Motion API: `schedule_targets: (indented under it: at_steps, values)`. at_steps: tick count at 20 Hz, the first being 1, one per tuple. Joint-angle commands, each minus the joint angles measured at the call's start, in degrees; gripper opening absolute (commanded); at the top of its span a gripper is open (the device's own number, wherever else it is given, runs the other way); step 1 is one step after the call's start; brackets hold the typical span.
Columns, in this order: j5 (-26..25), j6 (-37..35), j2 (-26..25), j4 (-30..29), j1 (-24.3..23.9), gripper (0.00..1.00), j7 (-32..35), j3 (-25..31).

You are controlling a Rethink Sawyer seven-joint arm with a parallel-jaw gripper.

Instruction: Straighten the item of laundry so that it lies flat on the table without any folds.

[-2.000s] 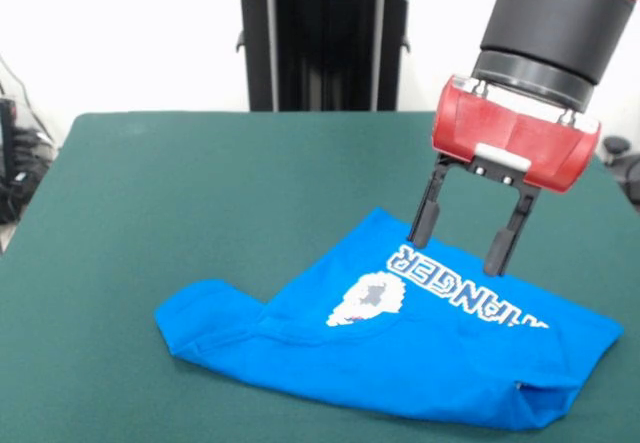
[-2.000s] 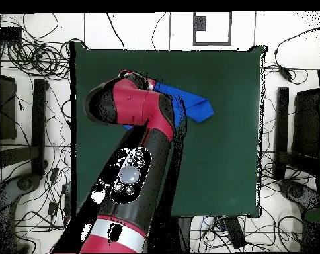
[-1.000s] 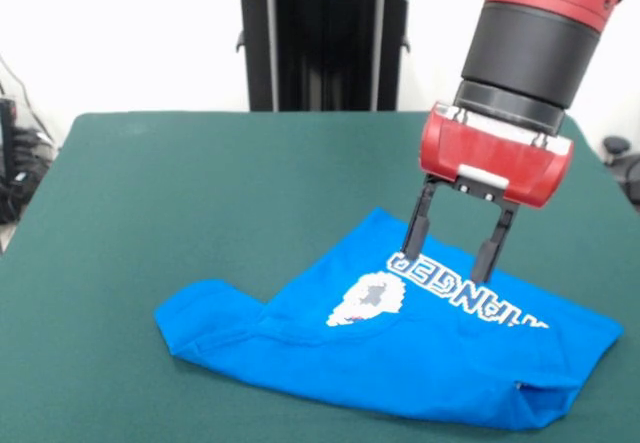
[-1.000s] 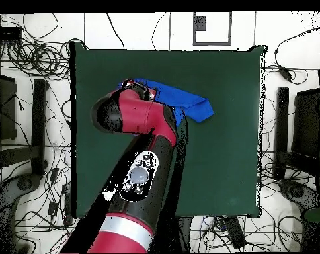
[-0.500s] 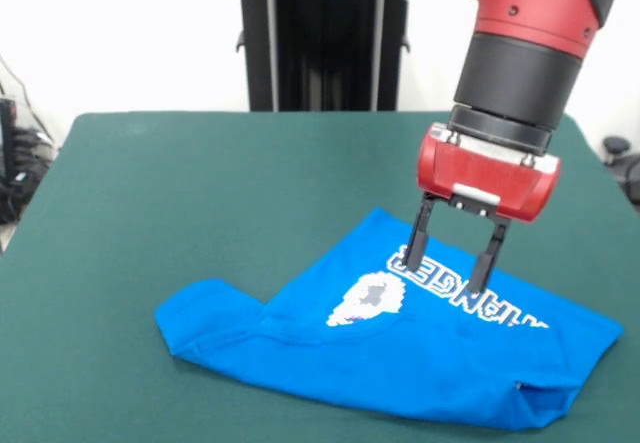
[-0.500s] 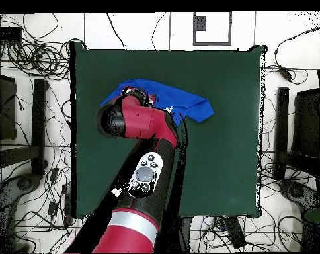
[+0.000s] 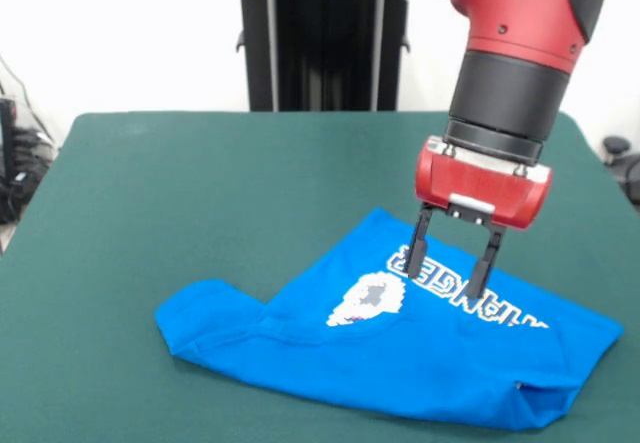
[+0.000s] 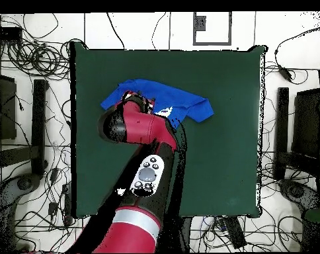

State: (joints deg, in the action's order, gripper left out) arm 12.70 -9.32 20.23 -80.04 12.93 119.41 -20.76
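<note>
— Starting with the front view, what do you have on the worktop [image 7: 200, 173]?
— You have the blue T-shirt [image 7: 400, 343] lying crumpled toward the near right of the green surface, print side up, white lettering partly readable, one sleeve stretched out to the left and a fold along the right hem. The gripper [image 7: 447, 271] stands directly over the lettering, jaws parted with nothing between them, tips well above the cloth; there is no contact.
— And the overhead view?
— You see the shirt [image 8: 189, 106] in the upper left part of the worktop [image 8: 222, 165], well inside its edges. The red arm [image 8: 146, 132] covers much of the shirt's middle; the jaws are hidden beneath it.
</note>
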Motion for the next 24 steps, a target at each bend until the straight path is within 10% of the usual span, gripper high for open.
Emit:
schedule_targets:
  at_steps: [1,24]
  values:
    - [0.2,3.96,-2.82,-8.65,-0.73,1.0,10.89,9.74]
    - [-2.11,8.76,0.29,-15.69,-4.19,1.0,9.12,14.6]
